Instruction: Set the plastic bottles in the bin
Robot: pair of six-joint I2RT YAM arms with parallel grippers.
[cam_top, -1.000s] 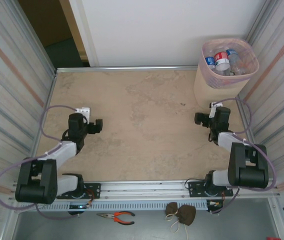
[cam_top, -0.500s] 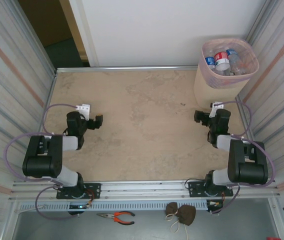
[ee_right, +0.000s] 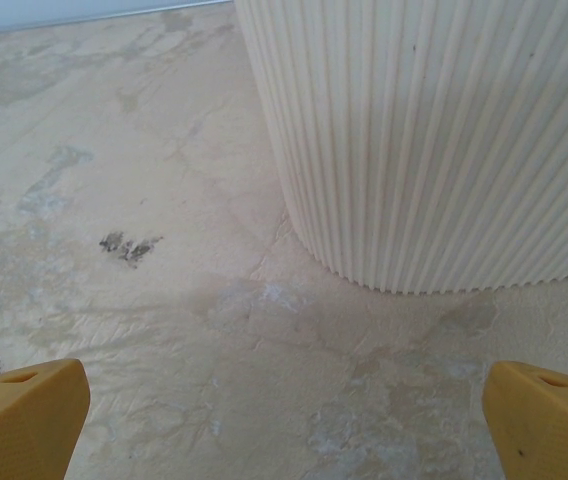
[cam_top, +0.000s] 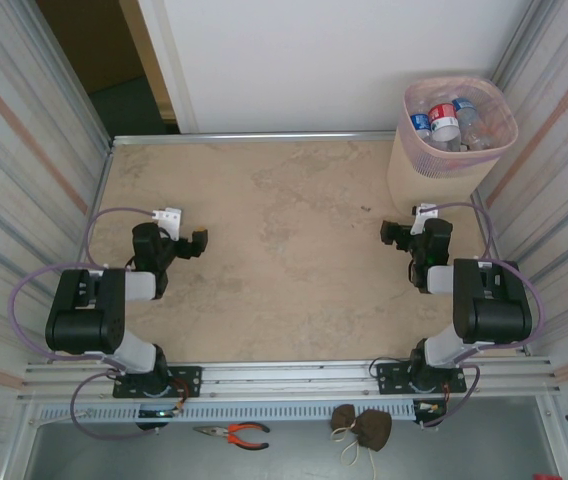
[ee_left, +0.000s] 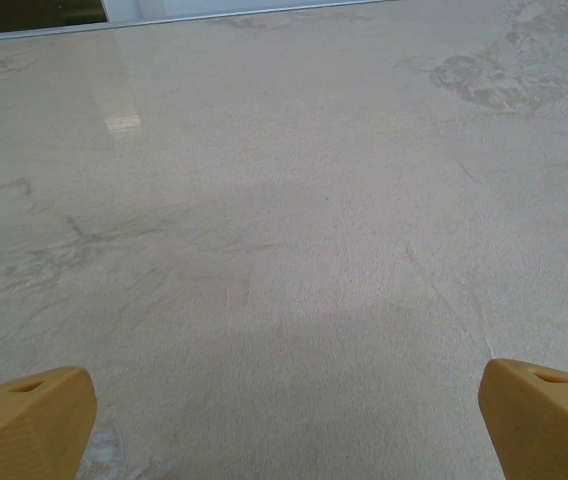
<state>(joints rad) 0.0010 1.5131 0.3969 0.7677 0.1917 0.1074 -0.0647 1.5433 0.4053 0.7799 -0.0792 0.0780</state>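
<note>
1. Two ribbed side panels (cam_top: 24, 150) flank a mottled beige table (cam_top: 284, 190). The bin (cam_top: 434, 172) stands at its far right corner and holds the plastic bottles (cam_top: 445, 125).
2. Left wrist: the left gripper (ee_left: 284, 415) is spread wide over the tabletop, holding nothing.
3. Right wrist: the right gripper (ee_right: 284, 415) is spread wide and empty, facing the bin's fluted wall nearby.

I'm looking at a robotics lab test cell. A beige stone-patterned tabletop (cam_top: 284, 260) is boxed in, with ribbed panels (cam_top: 24, 170) rising along its left and right sides and a plain white board (cam_top: 344, 60) behind it. An aluminium rail (cam_top: 294, 372) runs along its near edge, with a black left arm (cam_top: 89, 325) and right arm (cam_top: 489, 310) bolted on. Orange-handled pliers (cam_top: 236, 433) lie on the ledge below that edge. A pale bin (cam_top: 414, 175) stands at its far right corner.
</note>
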